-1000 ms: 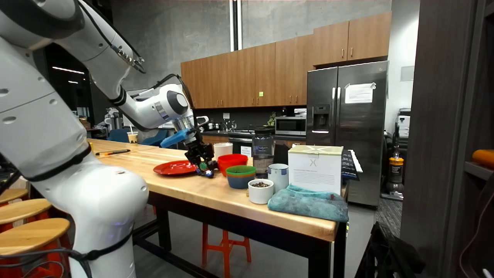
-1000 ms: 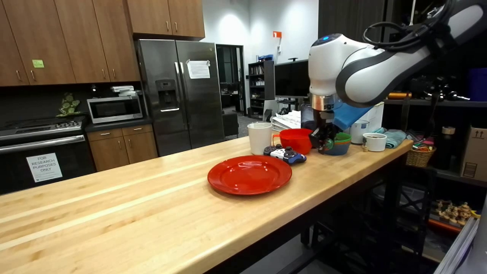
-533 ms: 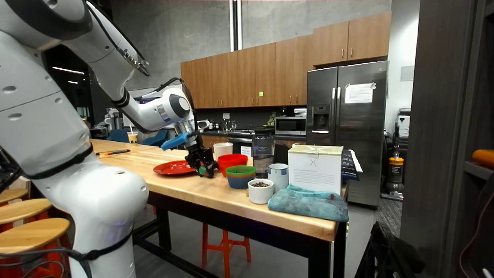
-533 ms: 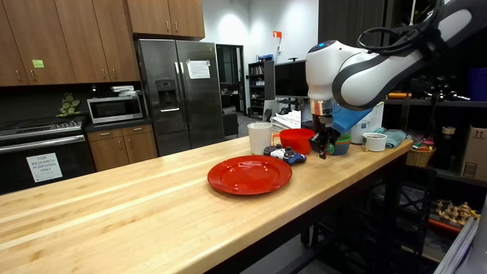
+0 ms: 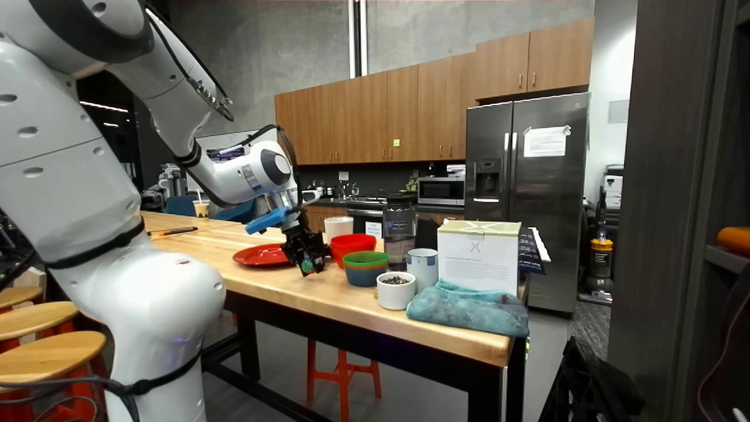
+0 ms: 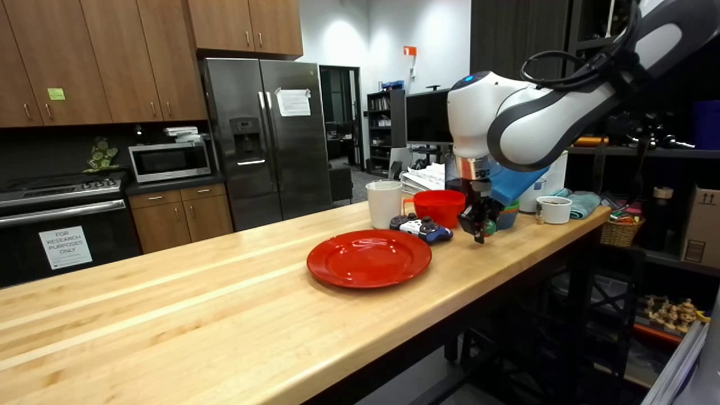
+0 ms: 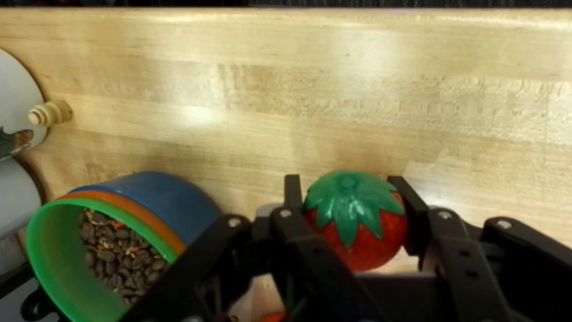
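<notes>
Your tool point(image 7: 347, 190) is clamped on the strawberry point(image 7: 355, 223), one finger each side, jaws spread just its width; leafy side shows in the wrist view. Can't tell if it touches the desk point(image 7: 277, 89). You've got a broad strip of desk between it and the long edge at the top of that view. Tightest side: nested bowls point(image 7: 161, 197) (green, orange, blue), coffee beans point(image 7: 123, 255) inside, just beside your tool. Red bowl point(image 6: 441, 209) and game controller point(image 6: 423, 228) sit near, on the side away from that edge, white cup point(image 6: 384, 205) just beside the controller. Opposite the nested bowls you have the red plate point(image 6: 368, 264), then a long run of desk past it. Beyond the nested bowls it's crowded: white dish point(image 5: 396, 299), small wooden peg point(image 7: 51, 113) just beside it, mug point(image 5: 423, 269), box point(image 5: 477, 258), and teal towel point(image 5: 469, 313) at the desk's end corner.
</notes>
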Controlling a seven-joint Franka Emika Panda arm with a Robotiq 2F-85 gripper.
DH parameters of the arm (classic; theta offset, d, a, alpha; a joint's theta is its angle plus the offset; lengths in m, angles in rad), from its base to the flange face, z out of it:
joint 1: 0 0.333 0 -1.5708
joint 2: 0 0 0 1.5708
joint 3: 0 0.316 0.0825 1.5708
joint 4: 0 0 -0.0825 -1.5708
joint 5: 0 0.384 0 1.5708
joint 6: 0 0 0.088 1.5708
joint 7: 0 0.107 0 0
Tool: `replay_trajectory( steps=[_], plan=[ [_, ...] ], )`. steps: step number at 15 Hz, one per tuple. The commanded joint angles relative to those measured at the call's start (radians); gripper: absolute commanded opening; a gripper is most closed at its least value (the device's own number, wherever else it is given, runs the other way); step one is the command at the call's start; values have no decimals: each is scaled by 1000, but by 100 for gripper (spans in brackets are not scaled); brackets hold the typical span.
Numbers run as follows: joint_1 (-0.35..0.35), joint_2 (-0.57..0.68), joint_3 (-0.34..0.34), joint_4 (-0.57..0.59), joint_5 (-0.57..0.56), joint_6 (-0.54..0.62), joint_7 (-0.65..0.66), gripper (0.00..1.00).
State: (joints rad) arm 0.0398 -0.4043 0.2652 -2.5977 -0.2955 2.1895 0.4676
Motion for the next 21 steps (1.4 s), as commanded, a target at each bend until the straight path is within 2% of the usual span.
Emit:
replay_trajectory(
  steps=[1, 2, 3, 7, 16, 17, 21],
  plan=[
    [-16, 25, -3, 29, -31, 7, 17, 24],
    [-21, 29, -4, 38, -39, 9, 21, 55],
    [-28, 34, -5, 48, -52, 16, 26, 75],
    [-72, 46, -4, 85, -148, 60, 61, 98],
    [-145, 67, -23, 159, -378, 138, 189, 100],
    [-114, 52, -31, 134, -339, 118, 163, 100],
    [-118, 56, -38, 151, -359, 120, 176, 100]
  ],
)
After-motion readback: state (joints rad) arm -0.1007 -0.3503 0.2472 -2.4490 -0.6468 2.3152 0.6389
